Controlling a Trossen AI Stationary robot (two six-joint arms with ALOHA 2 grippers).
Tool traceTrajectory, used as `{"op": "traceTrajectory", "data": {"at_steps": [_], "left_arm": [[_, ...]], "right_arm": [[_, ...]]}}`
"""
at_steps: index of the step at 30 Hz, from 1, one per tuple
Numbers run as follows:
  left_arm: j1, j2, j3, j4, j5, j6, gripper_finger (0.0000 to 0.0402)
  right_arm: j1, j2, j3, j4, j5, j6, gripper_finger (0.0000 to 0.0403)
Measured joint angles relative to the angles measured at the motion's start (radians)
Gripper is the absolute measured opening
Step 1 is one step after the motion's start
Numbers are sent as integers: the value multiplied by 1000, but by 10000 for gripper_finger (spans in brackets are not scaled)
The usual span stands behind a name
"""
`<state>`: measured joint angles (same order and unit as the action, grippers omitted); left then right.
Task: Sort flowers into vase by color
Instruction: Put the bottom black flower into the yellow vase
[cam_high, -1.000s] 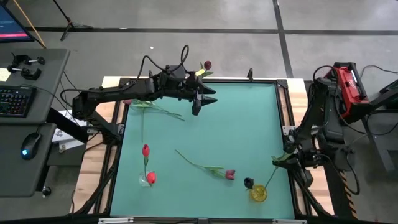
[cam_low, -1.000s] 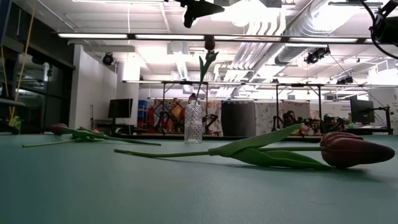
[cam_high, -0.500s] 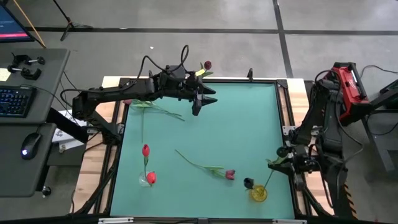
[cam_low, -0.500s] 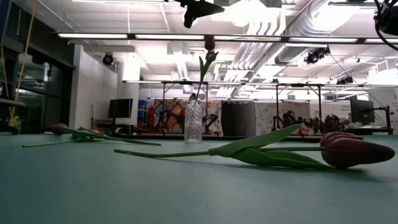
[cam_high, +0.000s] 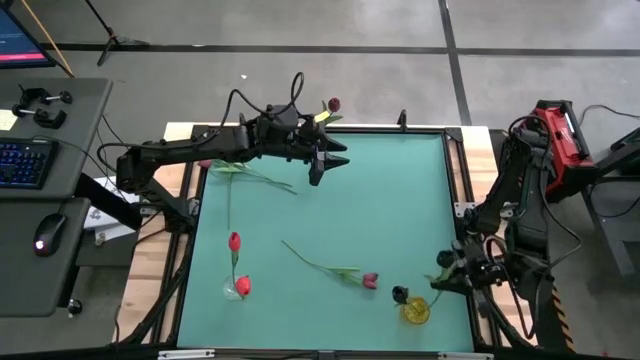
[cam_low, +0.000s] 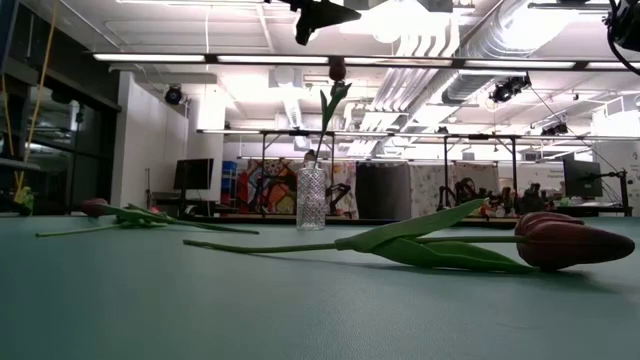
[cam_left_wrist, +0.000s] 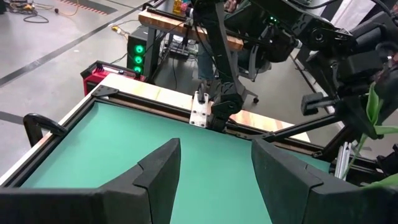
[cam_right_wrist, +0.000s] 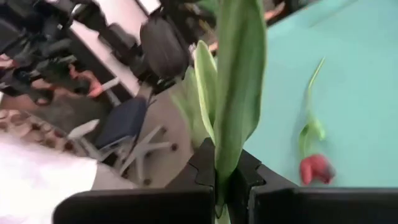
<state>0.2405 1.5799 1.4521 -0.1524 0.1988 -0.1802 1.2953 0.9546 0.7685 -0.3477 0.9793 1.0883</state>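
My right gripper stands at the table's near right corner, shut on a flower's green leaves and stem. That stem slants down to the yellow vase. A near-black head shows beside the vase; whose it is I cannot tell. A maroon flower lies flat on the mat. Red-pink heads sit near the left edge. My left gripper hangs open above the far side, near a clear vase holding one maroon flower. My right gripper pinches the flower's long green leaf and stem between its two fingers. The leaf runs on past the fingertips, in line with the fingers. In the high view the stem slopes from the gripper down to the yellow vase's mouth. Its near-black head shows at the gripper.
Another flower lies on the far left of the mat beneath the left arm. A maroon flower lies across the green mat's middle. A raised frame borders the mat. A desk with keyboard and mouse stands off to the left.
My right gripper has moved toward the table's near edge, carrying the flower with it, so the stem now reaches the yellow vase over a shorter slope. The left arm and the flowers on the mat have stayed put.
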Motion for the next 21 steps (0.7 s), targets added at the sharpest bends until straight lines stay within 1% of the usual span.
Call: {"op": "traceTrajectory", "data": {"at_steps": [2,4,6,8,10,11,13,16,18,21], "left_arm": [[0,0,0,0,0,0,183],[0,0,0,0,0,0,183],[0,0,0,0,0,0,183],[0,0,0,0,0,0,183],[0,0,0,0,0,0,183],[0,0,0,0,0,0,183],[0,0,0,0,0,0,183],[0,0,0,0,0,0,183],[0,0,0,0,0,0,183],[1,0,0,0,0,0,183]], "right_arm": [[0,0,0,0,-21,27,10],[0,0,0,0,-23,40,32],[0,-1,0,0,-23,43,65],[0,-1,0,-1,-23,85,106],[0,-1,0,-3,-46,133,151],[0,-2,0,-3,-79,154,174],[0,-9,0,-5,-178,197,217],[0,-25,0,-7,-299,289,266],[0,-40,0,-6,-378,342,287],[0,-61,0,-7,-469,413,303]]}}
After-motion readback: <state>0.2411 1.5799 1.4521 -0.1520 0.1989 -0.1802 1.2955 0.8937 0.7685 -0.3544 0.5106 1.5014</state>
